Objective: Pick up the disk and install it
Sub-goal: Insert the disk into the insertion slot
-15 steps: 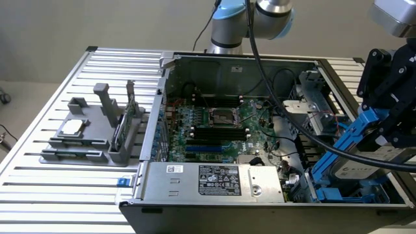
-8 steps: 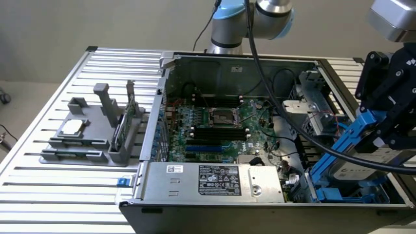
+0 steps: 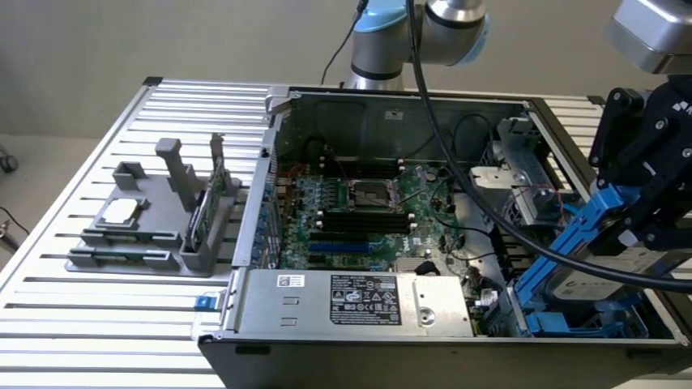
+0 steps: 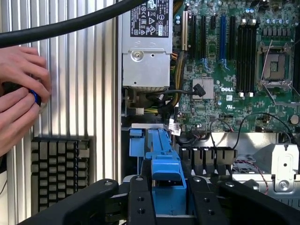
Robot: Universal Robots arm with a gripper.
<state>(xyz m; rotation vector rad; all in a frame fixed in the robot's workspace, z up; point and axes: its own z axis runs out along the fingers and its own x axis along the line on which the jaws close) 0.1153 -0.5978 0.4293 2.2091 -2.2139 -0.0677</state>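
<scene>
The disk [image 3: 598, 281], a silver-grey drive in a blue plastic carrier, hangs tilted over the open computer case [image 3: 284, 121] at the exterior view's right, its low end in the blue-railed drive bay [image 3: 557, 326] at the case's near right corner. My gripper [image 3: 640, 220] is shut on the carrier's upper end. In the wrist view the blue carrier [image 4: 161, 149] sits clamped between my two black fingers [image 4: 140, 199], with my gripper [image 4: 169, 187] closed on it. The drive's label is visible in the exterior view.
Inside the case lie the green motherboard [image 3: 368, 203] and a silver power supply [image 3: 357, 301]. A black cable [image 3: 465, 178] drapes across the case. A grey fixture [image 3: 151, 223] stands on the slatted table. A person's hands [image 4: 18, 93] and a keyboard [image 4: 58, 169] lie beside the case.
</scene>
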